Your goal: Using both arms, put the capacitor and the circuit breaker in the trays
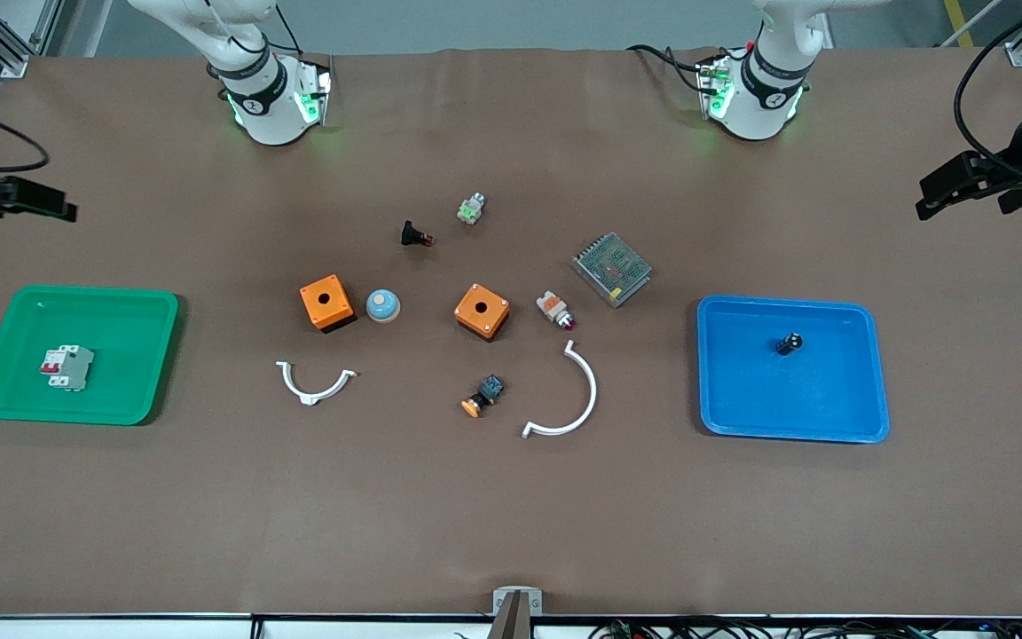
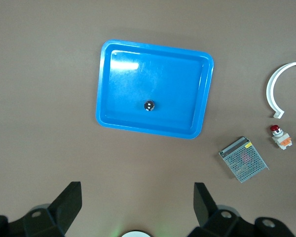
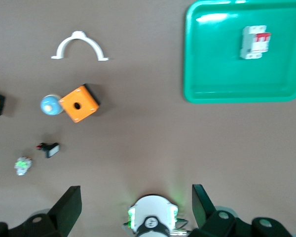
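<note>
The capacitor, a tiny black cylinder with a silvery top, lies in the blue tray toward the left arm's end of the table. It also shows in the left wrist view in the blue tray. The circuit breaker, white-grey with a red toggle, lies in the green tray toward the right arm's end, and shows in the right wrist view in the green tray. My left gripper is open, empty and high over its table end. My right gripper is open, empty and high over its end.
Between the trays lie two orange boxes, a blue dome button, a black button, a green-white part, a metal mesh box, an indicator lamp, an orange-capped switch and two white arcs.
</note>
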Robot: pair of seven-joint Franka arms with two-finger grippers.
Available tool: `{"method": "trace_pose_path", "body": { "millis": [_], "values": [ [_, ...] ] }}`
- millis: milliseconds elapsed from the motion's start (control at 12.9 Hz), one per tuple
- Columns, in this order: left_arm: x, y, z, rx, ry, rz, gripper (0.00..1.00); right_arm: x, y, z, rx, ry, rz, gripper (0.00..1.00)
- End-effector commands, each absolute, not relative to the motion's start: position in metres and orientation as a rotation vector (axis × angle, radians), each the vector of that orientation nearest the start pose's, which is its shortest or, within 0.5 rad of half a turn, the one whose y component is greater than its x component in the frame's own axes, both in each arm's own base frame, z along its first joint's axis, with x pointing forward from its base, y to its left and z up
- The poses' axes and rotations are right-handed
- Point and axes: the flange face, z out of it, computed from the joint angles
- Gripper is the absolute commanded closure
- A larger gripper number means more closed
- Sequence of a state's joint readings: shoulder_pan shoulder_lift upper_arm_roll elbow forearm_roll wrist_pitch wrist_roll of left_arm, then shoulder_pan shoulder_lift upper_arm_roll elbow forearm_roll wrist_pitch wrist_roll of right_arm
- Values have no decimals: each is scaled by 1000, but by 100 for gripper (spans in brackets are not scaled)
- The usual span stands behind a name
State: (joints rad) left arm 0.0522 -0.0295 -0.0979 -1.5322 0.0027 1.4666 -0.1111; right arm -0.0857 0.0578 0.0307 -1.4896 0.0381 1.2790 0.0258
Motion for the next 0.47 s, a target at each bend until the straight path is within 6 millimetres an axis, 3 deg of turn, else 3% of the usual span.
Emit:
{"method": "trace_pose_path", "body": {
  "millis": [0, 155, 388],
  "values": [
    [527, -27, 655, -3137, -77, 32, 0, 528, -2, 612, -3034, 132, 390, 1],
    [529, -28, 654, -3133, -72, 33, 0, 531, 5, 615, -3036, 131, 347, 1],
    [530, -31, 651, -3130, -61, 40, 0, 543, -4, 617, -3062, 138, 227, 1]
  ]
}}
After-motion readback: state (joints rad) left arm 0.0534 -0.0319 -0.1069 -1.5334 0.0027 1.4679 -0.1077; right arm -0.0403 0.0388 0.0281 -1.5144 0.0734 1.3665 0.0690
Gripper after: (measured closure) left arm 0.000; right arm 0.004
